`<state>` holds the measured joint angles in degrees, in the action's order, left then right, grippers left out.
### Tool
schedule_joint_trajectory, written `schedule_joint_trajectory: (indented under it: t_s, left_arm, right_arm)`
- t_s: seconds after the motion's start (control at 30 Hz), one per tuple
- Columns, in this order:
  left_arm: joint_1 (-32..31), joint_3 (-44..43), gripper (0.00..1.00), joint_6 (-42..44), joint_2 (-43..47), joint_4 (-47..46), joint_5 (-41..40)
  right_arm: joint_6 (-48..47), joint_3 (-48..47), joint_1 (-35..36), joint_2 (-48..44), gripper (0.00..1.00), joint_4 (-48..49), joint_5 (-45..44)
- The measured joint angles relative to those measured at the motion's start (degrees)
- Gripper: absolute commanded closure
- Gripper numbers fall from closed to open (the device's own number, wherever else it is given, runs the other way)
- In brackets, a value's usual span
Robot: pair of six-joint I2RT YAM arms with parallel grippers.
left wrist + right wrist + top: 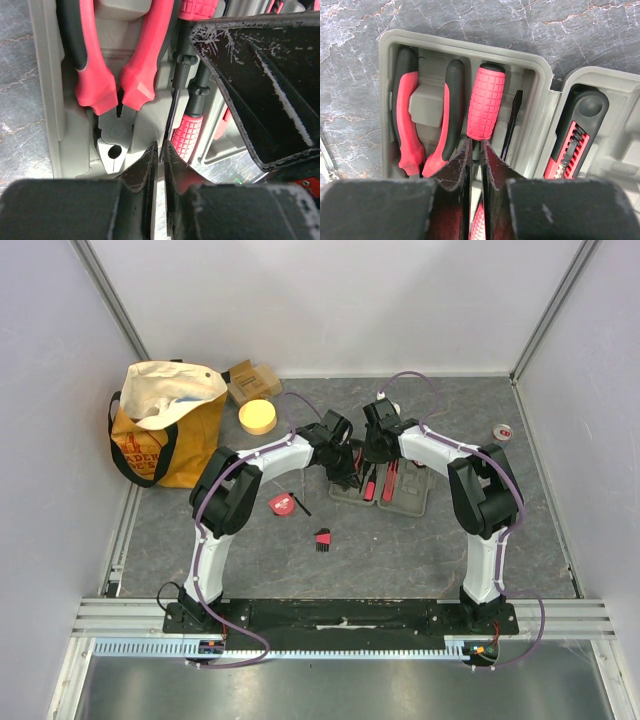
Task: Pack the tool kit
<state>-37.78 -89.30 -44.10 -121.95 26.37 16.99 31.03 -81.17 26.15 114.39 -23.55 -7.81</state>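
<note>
Nearest me: one hex-key set [322,538] and one red tape measure [281,503], both loose outside the case [412,502]. Next, that one grey case, open, holding one pliers [412,135], two red-handled screwdrivers [485,100], one knife [575,140]. Over it two grippers, left gripper [160,152] and right gripper [475,150], each nearly closed; I cannot tell whether either pinches anything. Farthest: one tote bag [165,425].

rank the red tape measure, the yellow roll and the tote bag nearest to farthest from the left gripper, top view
1. red tape measure, just left of the left gripper and nearer the arm bases
2. yellow roll, farther back and left
3. tote bag, at the far left
</note>
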Motion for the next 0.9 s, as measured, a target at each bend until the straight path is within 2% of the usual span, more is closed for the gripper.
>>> schedule_joint_trajectory:
  t_s: [0.63, 0.9]
  left_arm:
    - [-0.94, 0.48, 0.88, 2.47, -0.15, -1.62, 1.20]
    - [-1.09, -0.02, 0.98, 2.86, -0.48, -0.70, 0.90]
  right_arm:
    - [0.55, 0.00, 0.00, 0.04, 0.86, 0.02, -0.13]
    - [0.72, 0.00, 0.00, 0.07, 0.90, 0.02, -0.15]
